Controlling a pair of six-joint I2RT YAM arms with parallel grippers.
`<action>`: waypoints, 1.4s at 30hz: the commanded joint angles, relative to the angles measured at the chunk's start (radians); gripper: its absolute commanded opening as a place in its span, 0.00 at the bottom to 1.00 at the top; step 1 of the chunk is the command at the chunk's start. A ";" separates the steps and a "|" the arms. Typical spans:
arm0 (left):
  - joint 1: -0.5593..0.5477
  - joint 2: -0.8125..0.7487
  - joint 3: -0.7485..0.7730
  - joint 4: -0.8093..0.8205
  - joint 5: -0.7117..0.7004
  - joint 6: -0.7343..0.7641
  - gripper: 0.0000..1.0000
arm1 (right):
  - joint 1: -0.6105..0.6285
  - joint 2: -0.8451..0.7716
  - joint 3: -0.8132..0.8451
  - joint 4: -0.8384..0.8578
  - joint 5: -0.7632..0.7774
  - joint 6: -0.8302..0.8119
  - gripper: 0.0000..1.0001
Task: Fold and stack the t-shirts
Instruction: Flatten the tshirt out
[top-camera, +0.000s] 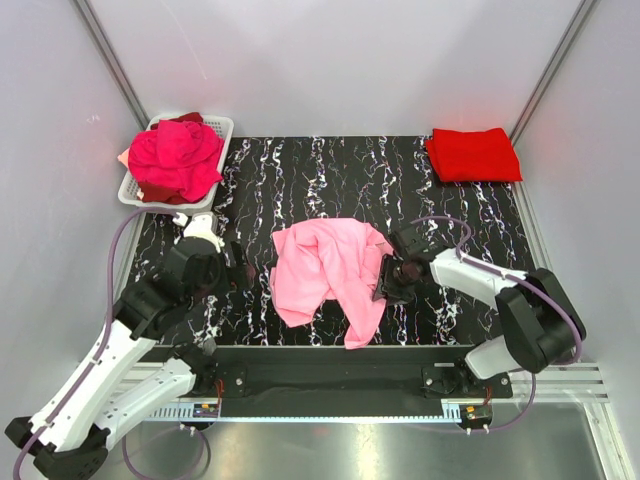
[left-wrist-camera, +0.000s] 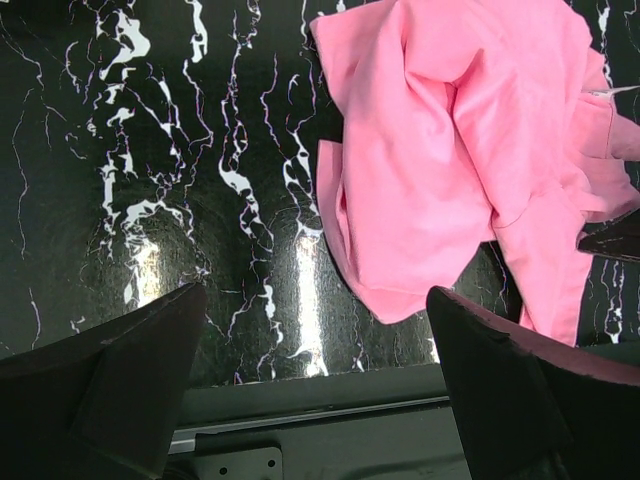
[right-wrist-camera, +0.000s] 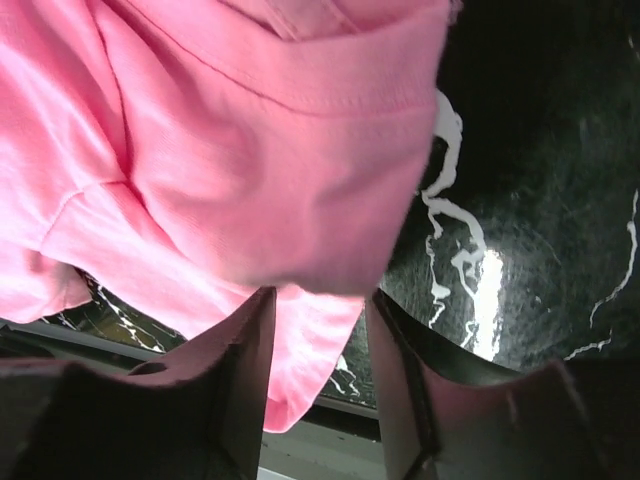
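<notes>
**Q:** Entry 1. Left jaws, how do they stand?

**A:** Spread wide, with nothing between them. In my left wrist view the gap shows mostly the black white-veined table (left-wrist-camera: 200, 200), with a corner of the pink t-shirt at its right side. They hang over its near left part, at the end of my left arm (top-camera: 150, 310). The pink t-shirt (top-camera: 325, 270) lies near them on the side toward the table's middle. They do not touch it.

**Q:** Entry 2. Right jaws?

**A:** Parted only narrowly. They sit at the pink t-shirt's right edge, at the end of my right arm (top-camera: 470, 275). In the right wrist view, pink cloth drapes across the top of them and shows through part of the gap. A strip of table shows through the rest. They are in among the cloth, but I cannot tell whether they are pinching it.

**Q:** Entry 3. How does the pink t-shirt lie?

**A:** It is crumpled and unfolded at the middle of the table, toward the near edge, with 1 long tail reaching almost to that edge.

**Q:** Entry 4. The other shirts?

**A:** 1 red t-shirt (top-camera: 473, 154) is folded flat at the far right corner, well apart from both arms. A heap of magenta t-shirts (top-camera: 175, 158) fills the white mesh basket (top-camera: 222, 125) at the far left corner and bulges above its rim.
</notes>
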 joint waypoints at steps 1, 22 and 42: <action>-0.003 -0.004 -0.015 0.038 -0.017 0.016 0.99 | 0.006 0.038 0.057 0.011 0.011 -0.057 0.46; -0.003 -0.007 -0.026 0.043 -0.037 0.003 0.99 | 0.304 0.101 0.021 0.254 -0.117 0.246 0.00; -0.006 -0.048 -0.032 0.051 -0.043 0.001 0.99 | 0.312 0.072 0.111 -0.078 0.152 0.179 0.66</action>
